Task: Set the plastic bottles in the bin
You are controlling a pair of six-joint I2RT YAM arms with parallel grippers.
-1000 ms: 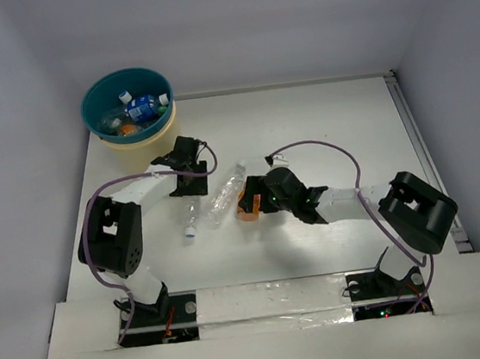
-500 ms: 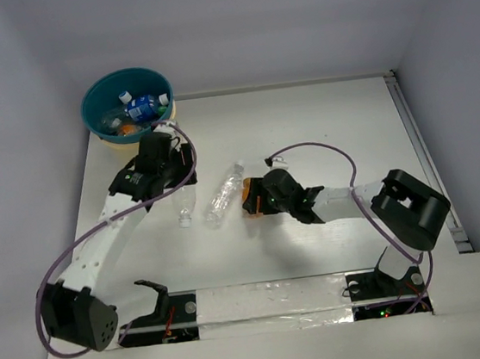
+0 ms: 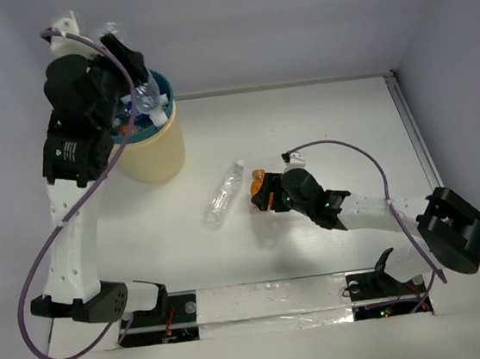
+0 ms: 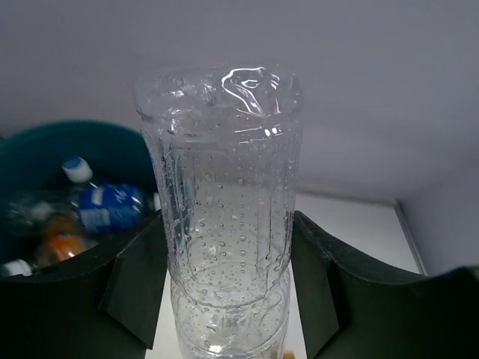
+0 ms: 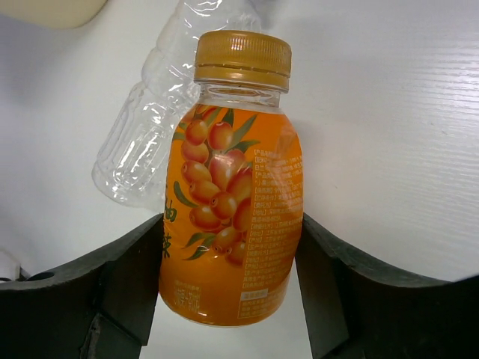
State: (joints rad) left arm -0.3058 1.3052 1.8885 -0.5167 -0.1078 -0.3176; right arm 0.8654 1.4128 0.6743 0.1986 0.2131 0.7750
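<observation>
My left gripper (image 3: 134,70) is raised over the bin (image 3: 152,155) and shut on a clear bottle (image 3: 147,93). In the left wrist view the bottle (image 4: 224,209) stands between both fingers (image 4: 138,277). The teal inside of the bin (image 4: 45,149) lies below, holding a blue-labelled bottle (image 4: 111,208) and an orange one (image 4: 63,243). My right gripper (image 3: 265,197) is shut on an orange bottle (image 5: 236,194) with an orange cap, near the table's middle. A second clear bottle (image 3: 224,195) lies on the table just left of it and also shows in the right wrist view (image 5: 161,112).
The bin stands at the far left corner against the walls. A metal rail (image 3: 419,150) runs along the table's right side. Purple cables loop from both arms. The raised front ledge with tape (image 3: 263,302) carries the arm bases.
My left arm has lifted a clear bottle off the table and swung it up over the bin. My right gripper, holding the orange bottle, has shifted slightly right.
</observation>
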